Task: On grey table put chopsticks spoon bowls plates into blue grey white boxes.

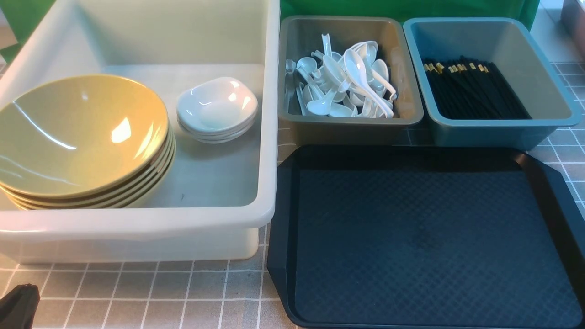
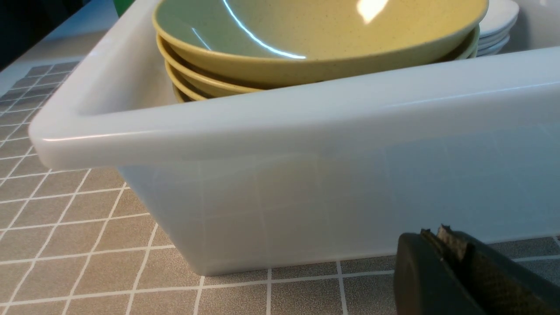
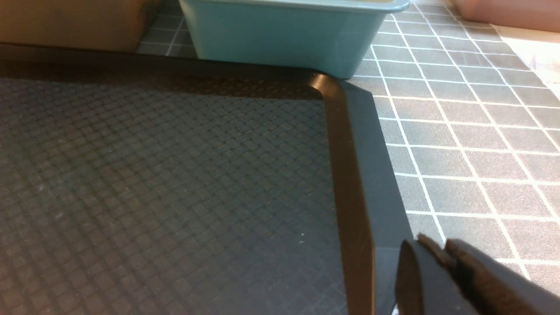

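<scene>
the big white box sits at the left of the grey tabletop. inside it, on the left, a stack of olive-yellow bowls rests nested, mouths up and tipped a little toward the right; just beside them, farther back, lies a small stack of white plates, also mouths up. to the right of the white box stands the grey box, holding a loose heap of white spoons, their handles pointing many ways, the top one with its long axis running from back-left down to front-right. right of that stands the blue box, where the black chopsticks lie bundled side by side, long axis running front to back, gold-banded ends at the far side. in front of the two smaller boxes lies the dark tray, flat and bare.

the left end effector sits low over the tabletop just in front of the white box's near wall, its jaws pressed together on nothing. the right end effector hangs by the tray's right rim, its jaws looking nearly together with nothing between them.
</scene>
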